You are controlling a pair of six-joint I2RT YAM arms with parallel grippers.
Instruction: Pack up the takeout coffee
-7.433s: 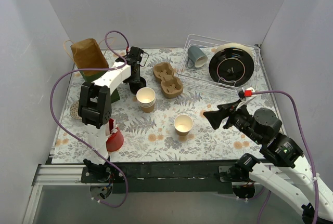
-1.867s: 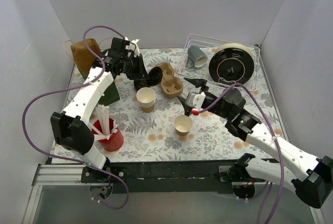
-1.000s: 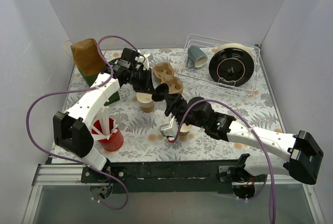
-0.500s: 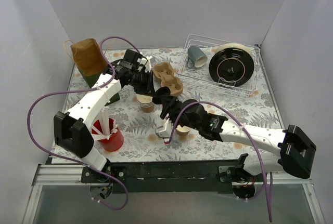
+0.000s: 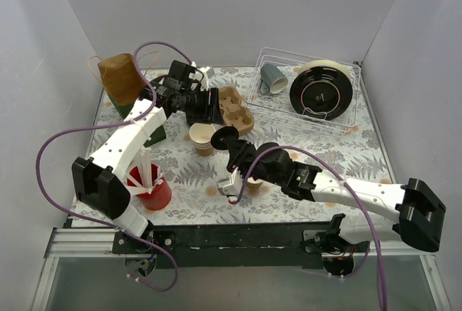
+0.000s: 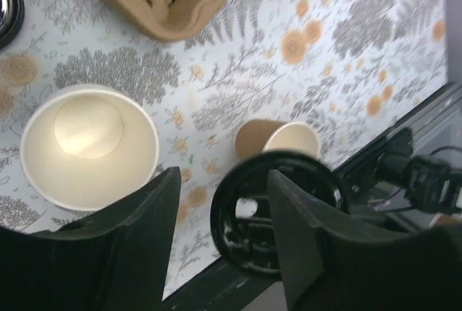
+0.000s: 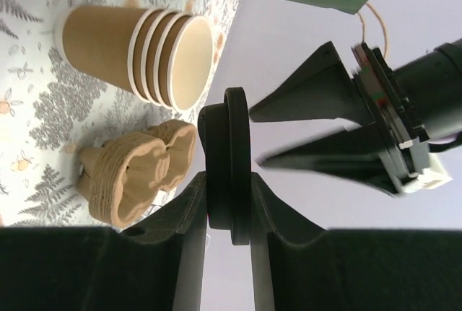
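Right gripper (image 7: 228,203) is clamped on the black lid (image 7: 232,130). It pinches the lid by the rim, disc lying nearly flat, just right of the cup stack (image 5: 203,138) and off the desk (image 5: 325,159). Left gripper (image 6: 220,188) has its jaws partly apart with nothing in them, tips just beside the lid, on the far side of the cup stack. The single cup (image 5: 254,183), open, stands near-right of the cup stack, under the right forearm, so the right arm is nearer. Lid face points down and the cup mouth points up. My read: turn the lid over before lowering. In the way are the left gripper close by, the cup stack itself and the carrier (image 5: 234,109) just beyond it. Red cup (image 5: 154,190) sits near-left of the cup stack, off the path.
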